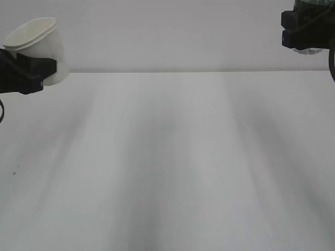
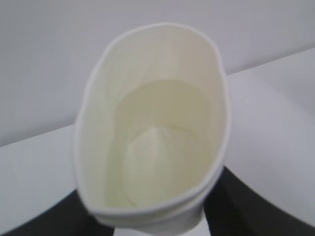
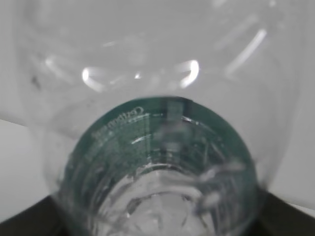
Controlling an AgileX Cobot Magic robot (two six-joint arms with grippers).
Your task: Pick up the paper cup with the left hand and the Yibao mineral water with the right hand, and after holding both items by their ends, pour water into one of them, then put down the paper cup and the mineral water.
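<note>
Above a bare white table [image 1: 167,167], the left hand [image 1: 23,70] — at about nine o'clock in the exterior view — clamps the paper cup [image 1: 39,44] low on its body, the cup lifted clear and tipped, its squeezed oval mouth [image 2: 152,118] showing a pale yellowish inside to the wrist camera. At roughly two o'clock the right hand [image 1: 306,29] grips the Yibao mineral water [image 1: 309,49] aloft — only its clear bottom edge and some of its green part show there, while the right wrist view looks along the ribbed body to the dark green label band [image 3: 157,142].
</note>
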